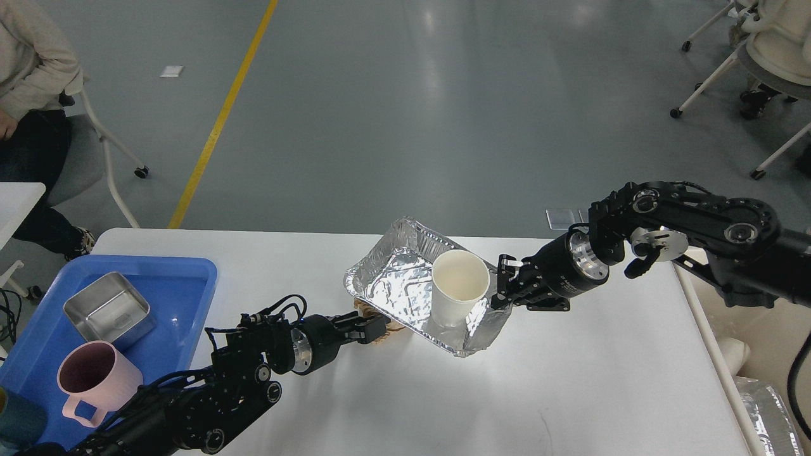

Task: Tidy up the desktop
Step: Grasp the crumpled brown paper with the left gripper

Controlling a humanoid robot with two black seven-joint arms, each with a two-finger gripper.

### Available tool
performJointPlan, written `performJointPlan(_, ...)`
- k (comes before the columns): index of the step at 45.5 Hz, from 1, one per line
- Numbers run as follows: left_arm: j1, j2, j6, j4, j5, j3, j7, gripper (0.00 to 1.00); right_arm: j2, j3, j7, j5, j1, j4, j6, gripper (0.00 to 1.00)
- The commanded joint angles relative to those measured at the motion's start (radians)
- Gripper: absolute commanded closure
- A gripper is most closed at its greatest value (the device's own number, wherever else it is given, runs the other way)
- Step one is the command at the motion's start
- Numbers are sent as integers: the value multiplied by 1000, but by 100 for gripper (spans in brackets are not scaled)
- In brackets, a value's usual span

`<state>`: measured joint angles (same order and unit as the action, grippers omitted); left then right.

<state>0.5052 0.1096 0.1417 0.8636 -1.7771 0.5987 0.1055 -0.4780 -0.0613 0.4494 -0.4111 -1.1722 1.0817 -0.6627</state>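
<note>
The white desktop point(570, 380) fills the lower part of the head view. A crinkled foil tray point(399, 285) is held up above mid-table with a white paper cup point(459, 286) standing in it. My right gripper point(500, 296) is shut on the tray's right rim and holds the whole tray well off the table. My left gripper point(375, 330) is at the tray's near-left edge, shut on a crumpled brown paper ball point(394, 327). The tray and my fingers hide most of the ball.
A blue plastic tray point(184, 278) at the left holds a steel container point(108, 310) and a pink mug point(95, 380). A cream bin point(728, 354) with foil point(766, 411) stands off the right edge. A seated person point(31, 76) is at far left.
</note>
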Motion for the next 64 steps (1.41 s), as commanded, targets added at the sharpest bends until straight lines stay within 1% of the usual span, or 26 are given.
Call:
performJointPlan(1, -2, -7, -8, 0, 1, -40, 19, 33, -1, 0, 0, 0, 0, 3, 0, 100)
performJointPlan(9, -5, -5, -10, 0, -1, -65, 20, 34, -10, -2, 0, 0, 0, 3, 2, 100)
performJointPlan(13, -2, 1, -10, 0, -1, -79, 22, 40, -14, -8, 0, 0, 0, 3, 0, 100)
performJointPlan(18, -1, 1, -8, 0, 2, -82, 19, 55, -14, -9, 0, 0, 0, 3, 0, 100)
performJointPlan(22, -2, 1, -7, 0, 5, -82, 19, 73, -14, -9, 0, 0, 0, 3, 2, 100)
performJointPlan(24, -2, 1, -7, -1, 10, -82, 19, 77, -14, -9, 0, 0, 0, 3, 0, 100)
performJointPlan(28, -2, 1, -7, -8, 11, -82, 20, 81, -14, -11, 0, 0, -1, 3, 0, 100)
performJointPlan(42, 3, 7, -10, -11, 19, -82, 20, 81, -16, -11, 0, 0, -1, 4, 2, 100)
performJointPlan(43, 3, 5, -10, -14, 24, -82, 20, 83, -16, -12, 0, 0, -1, 4, 2, 100)
performJointPlan(45, 4, 1, -10, -20, 37, -82, 22, 91, -16, -11, 0, 0, -1, 4, 2, 100)
performJointPlan(48, 4, -2, -10, -28, 50, -82, 23, 99, -24, -11, 0, 0, -1, 4, 2, 100)
performJointPlan(49, 6, -2, -10, -28, 51, -82, 23, 100, -27, -11, 0, 0, -1, 4, 2, 100)
performJointPlan(59, 9, -8, -13, -20, 53, -76, 22, 100, -30, -11, 0, 0, -1, 9, 3, 100)
performJointPlan(64, 6, 13, -17, 3, 57, -71, 22, 100, -30, -11, 0, -1, -1, 9, 3, 100)
